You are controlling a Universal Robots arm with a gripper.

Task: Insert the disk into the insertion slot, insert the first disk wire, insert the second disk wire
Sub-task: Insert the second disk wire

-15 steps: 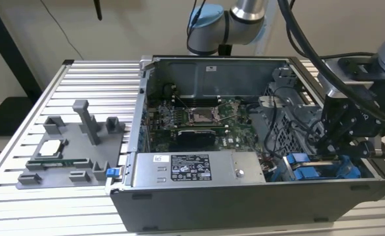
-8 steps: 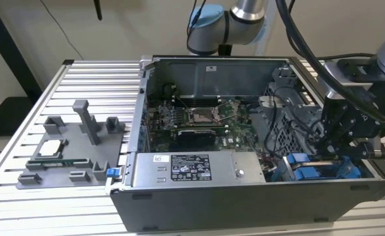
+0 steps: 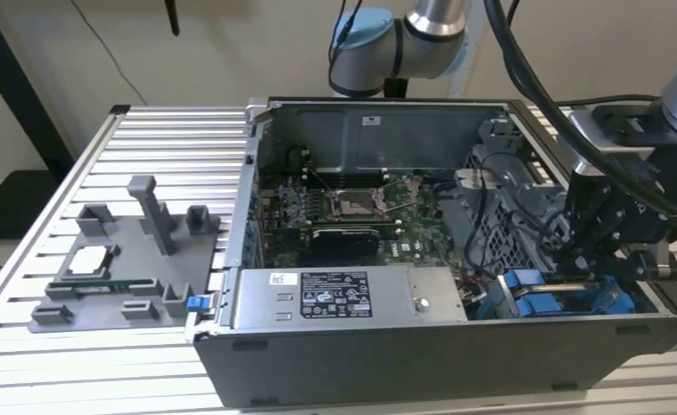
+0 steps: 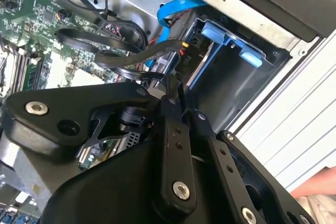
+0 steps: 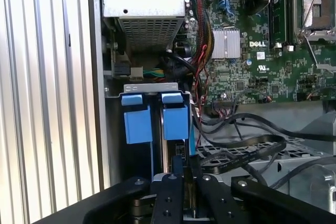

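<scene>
The disk sits inside the insertion slot (image 5: 157,88) of the grey drive cage. Its blue carrier frame (image 5: 176,120) shows in the first wrist view and its blue tabs (image 4: 231,35) in the second wrist view. My gripper (image 3: 578,252) hangs over the cage at the exterior view's right. Its black fingers (image 5: 173,192) are pressed close together on a black disk wire (image 4: 157,51) at the disk's end. The wire's connector (image 4: 185,50) lies right at the fingertips (image 4: 170,90); I cannot tell whether it is seated. A blue flat wire (image 4: 173,11) curves nearby.
The open computer case (image 3: 431,346) stands on a slatted metal table (image 3: 142,138). The grey power-supply box (image 3: 350,298) lies beside the cage, and the motherboard (image 3: 350,207) lies behind it. Black cable loops (image 5: 236,153) lie close to the gripper. A grey fixture tray (image 3: 119,268) sits at the exterior view's left.
</scene>
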